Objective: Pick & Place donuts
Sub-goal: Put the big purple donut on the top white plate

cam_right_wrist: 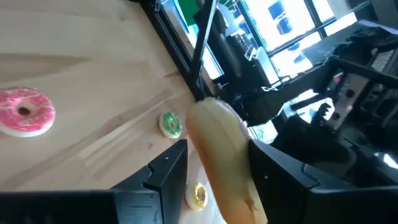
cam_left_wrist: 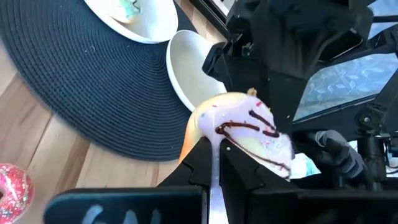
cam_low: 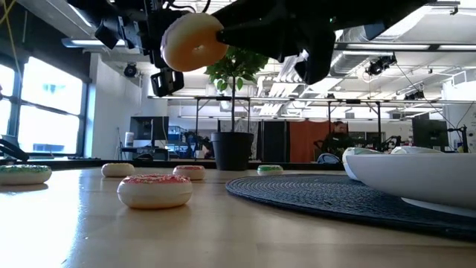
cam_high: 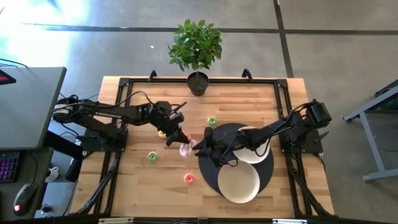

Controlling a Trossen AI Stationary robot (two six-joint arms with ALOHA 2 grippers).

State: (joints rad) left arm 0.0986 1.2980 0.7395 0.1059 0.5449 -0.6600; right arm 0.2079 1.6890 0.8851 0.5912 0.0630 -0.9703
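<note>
Donut, pale pink with dark drizzle, hangs on edge above the desk, frosted face toward the left gripper, whose fingers pinch its rim. Right gripper meets it from the other side, fingers part open around its edge. Below lie a pink donut, green donuts, a dark mat and two plates.
</note>
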